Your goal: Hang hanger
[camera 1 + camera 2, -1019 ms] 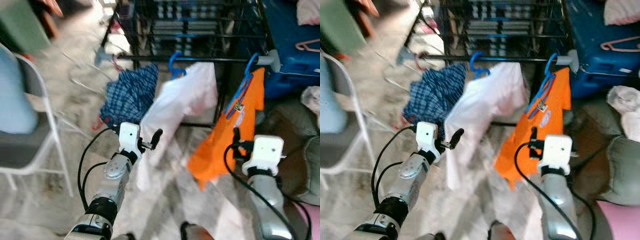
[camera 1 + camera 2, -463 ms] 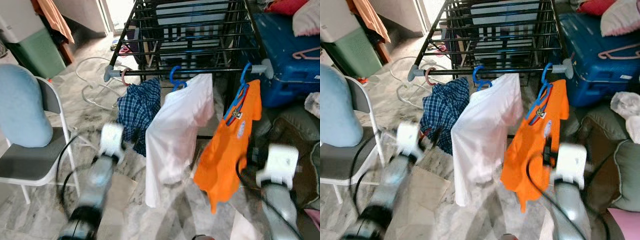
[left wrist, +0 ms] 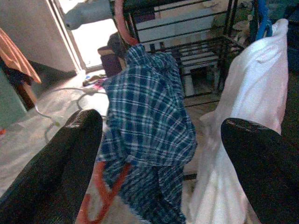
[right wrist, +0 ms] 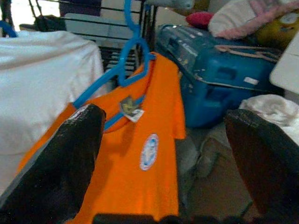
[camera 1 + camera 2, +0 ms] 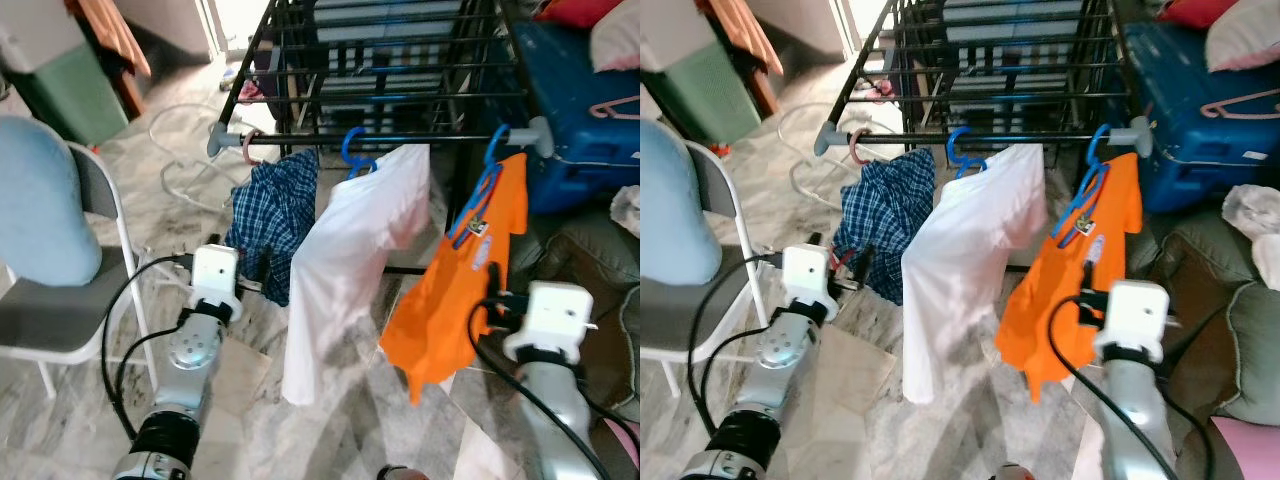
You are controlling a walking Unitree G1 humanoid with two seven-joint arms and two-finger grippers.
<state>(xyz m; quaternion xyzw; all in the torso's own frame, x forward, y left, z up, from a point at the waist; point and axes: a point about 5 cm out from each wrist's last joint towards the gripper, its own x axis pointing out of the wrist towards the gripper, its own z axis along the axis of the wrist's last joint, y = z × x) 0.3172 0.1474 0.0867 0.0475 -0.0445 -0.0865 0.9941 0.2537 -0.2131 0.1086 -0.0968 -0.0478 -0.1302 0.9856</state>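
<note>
Three garments hang from the front bar of one black drying rack (image 5: 400, 60) — one blue plaid shirt (image 5: 275, 215), one white shirt (image 5: 350, 260), one orange T-shirt (image 5: 455, 290). Hangers on that bar number three: two blue — one blue hanger (image 5: 352, 152) under the white shirt, another blue hanger (image 5: 485, 185) in the orange one — and one pink hanger (image 5: 249, 148) at the plaid shirt. A fourth, loose pink hanger (image 5: 615, 100) lies on one blue suitcase (image 5: 580, 110). One folding chair (image 5: 60, 310) stands on the left.

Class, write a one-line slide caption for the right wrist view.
Open right pincer facing an orange shirt on a blue hanger, blue suitcase behind.
</note>
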